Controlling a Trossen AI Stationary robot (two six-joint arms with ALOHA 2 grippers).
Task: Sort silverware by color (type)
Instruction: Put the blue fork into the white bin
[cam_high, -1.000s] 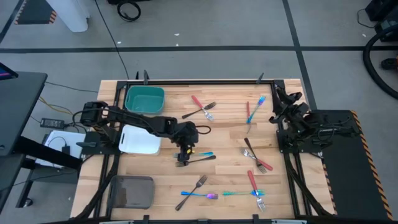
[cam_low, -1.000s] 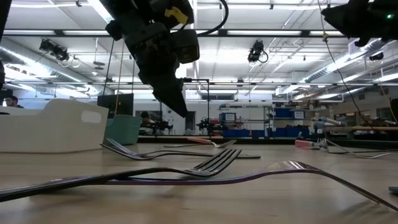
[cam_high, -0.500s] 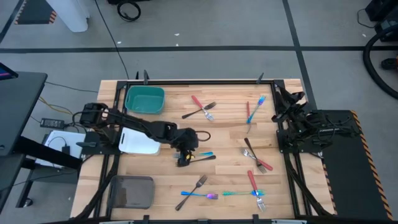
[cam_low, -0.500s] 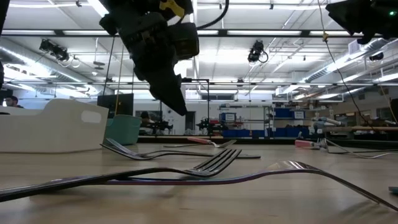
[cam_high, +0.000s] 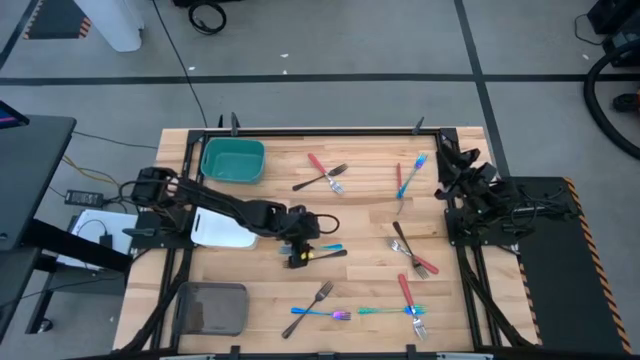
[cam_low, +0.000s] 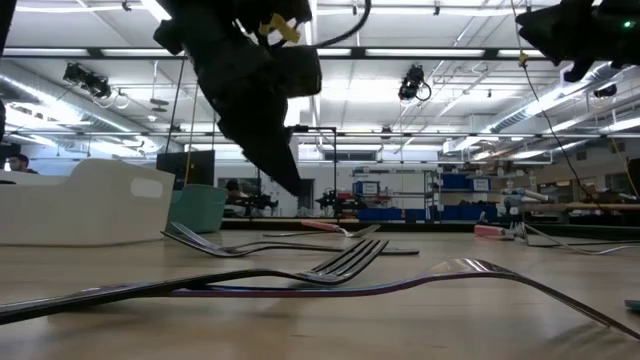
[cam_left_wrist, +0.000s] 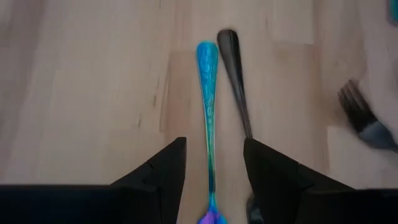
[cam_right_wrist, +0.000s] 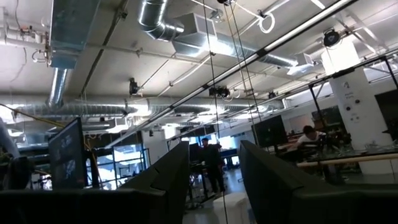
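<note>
Right now the left hand (cam_high: 297, 247) sits low over the middle of the wooden surface (cam_high: 370, 210), fingers (cam_left_wrist: 163, 171) spread open — the blue fork (cam_left_wrist: 208, 112) lies lengthwise in the gap between them, a dark fork (cam_left_wrist: 236, 74) just beside it. Neither finger visibly touches the blue handle. Close by stands a white tray (cam_high: 222, 228), with a teal tray (cam_high: 233, 161) farther back. Other forks lie scattered across the surface, red, blue and dark. Off at the surface's edge, the right hand (cam_high: 445, 160) waits raised — its fingers (cam_right_wrist: 168, 171) parted, holding nothing.
</note>
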